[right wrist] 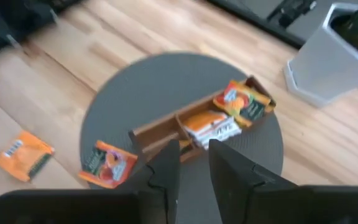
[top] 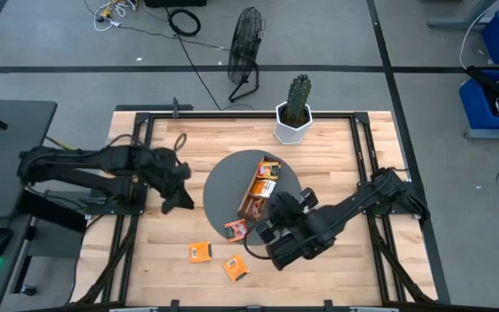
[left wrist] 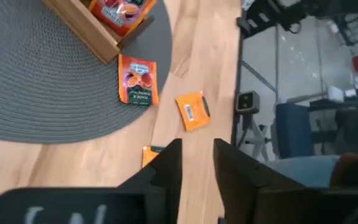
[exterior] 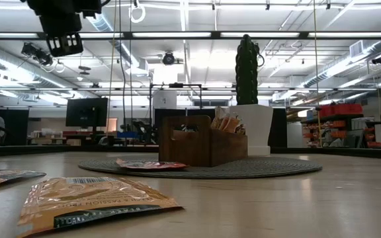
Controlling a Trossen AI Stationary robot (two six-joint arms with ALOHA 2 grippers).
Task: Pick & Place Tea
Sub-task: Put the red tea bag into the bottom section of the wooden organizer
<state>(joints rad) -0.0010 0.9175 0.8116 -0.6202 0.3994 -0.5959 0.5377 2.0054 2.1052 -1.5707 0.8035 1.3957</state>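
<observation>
Three sachets lie loose: two on the table, one at the mat's edge; others fill the tray. Both the left gripper and right gripper hang slightly parted, empty. The sachets look light, thin and slippery, so pinching an edge seems best.

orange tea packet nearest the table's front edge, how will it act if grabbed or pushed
The orange tea packet lies flat and thin on the wooden table, so it probably bends easily and weighs little. Its glossy wrapper suggests it may slide rather than lift when nudged.

Several orange tea sachets stand upright in the wooden tray. One sachet lies flat at the mat's seven o'clock edge; two more lie on the desk beyond.
</observation>
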